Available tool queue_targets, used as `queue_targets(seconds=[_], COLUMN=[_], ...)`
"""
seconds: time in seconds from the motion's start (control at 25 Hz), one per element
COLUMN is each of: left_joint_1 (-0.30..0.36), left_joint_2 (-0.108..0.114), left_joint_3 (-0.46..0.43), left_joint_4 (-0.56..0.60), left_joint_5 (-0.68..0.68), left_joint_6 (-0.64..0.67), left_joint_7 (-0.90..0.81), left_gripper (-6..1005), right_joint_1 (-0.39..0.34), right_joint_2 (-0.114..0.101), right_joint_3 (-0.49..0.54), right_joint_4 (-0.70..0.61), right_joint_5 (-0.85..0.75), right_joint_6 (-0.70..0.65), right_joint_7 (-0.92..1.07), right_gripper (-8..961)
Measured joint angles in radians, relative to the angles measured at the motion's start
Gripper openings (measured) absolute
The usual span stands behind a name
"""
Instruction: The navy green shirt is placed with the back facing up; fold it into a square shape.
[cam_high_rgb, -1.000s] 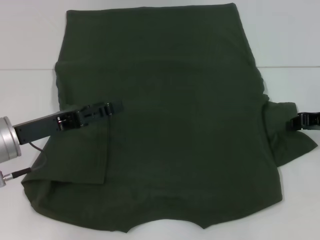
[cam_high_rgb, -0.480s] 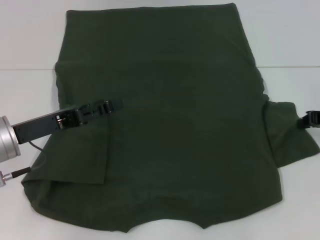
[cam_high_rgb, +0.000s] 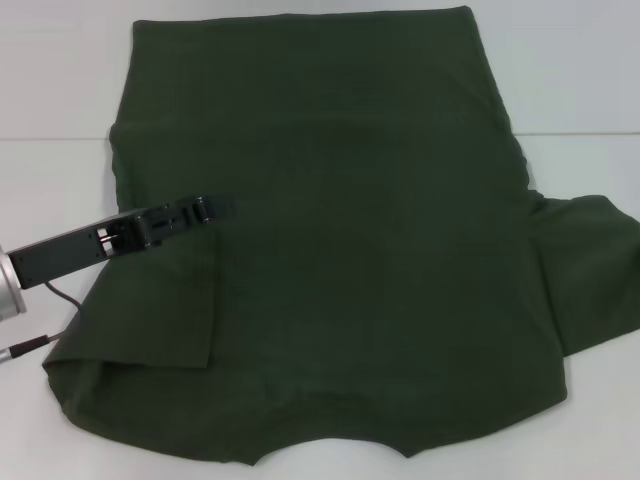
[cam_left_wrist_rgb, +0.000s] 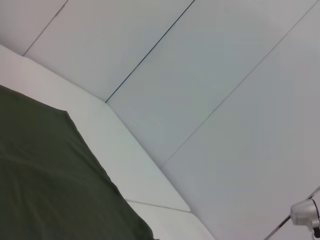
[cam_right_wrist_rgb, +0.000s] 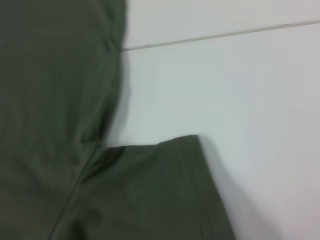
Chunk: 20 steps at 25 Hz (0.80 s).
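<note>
Navy green shirt (cam_high_rgb: 340, 240) spread flat on counter (cam_high_rgb: 50, 90), left sleeve folded inward; left claw (cam_high_rgb: 205, 208) above it, grip state unclear.

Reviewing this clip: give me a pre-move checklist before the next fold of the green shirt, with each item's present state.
1. Navy green shirt lies flat, back up: ok.
2. Sleeve on the robot's left folded over the body: ok.
3. Sleeve on the robot's right folded in: not ok, spread on the table.
4. Left gripper clear of the fabric: ok, well above the shirt.
5. Left gripper's finger state: cannot tell.
6. Right gripper visible: not ok, out of the head view.
</note>
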Motion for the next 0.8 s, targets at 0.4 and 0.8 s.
queue_targets(seconds=[0.4, 0.8], left_joint_1=[0.010, 0.011], left_joint_2=[0.000, 0.004], left_joint_3=[-0.006, -0.014], left_joint_4=[-0.001, -0.003], left_joint_5=[-0.012, -0.026], left_joint_6=[0.012, 0.020], left_joint_7=[0.005, 0.006], left_gripper=[917, 917], right_joint_1=[-0.004, 0.041], right_joint_2=[-0.038, -0.048], right_joint_3=[0.011, 0.014], right_joint_4=[-0.022, -0.175], right_joint_5=[0.005, 0.057], right_joint_6=[-0.018, -0.244], right_joint_7=[0.040, 0.043], right_gripper=[27, 27])
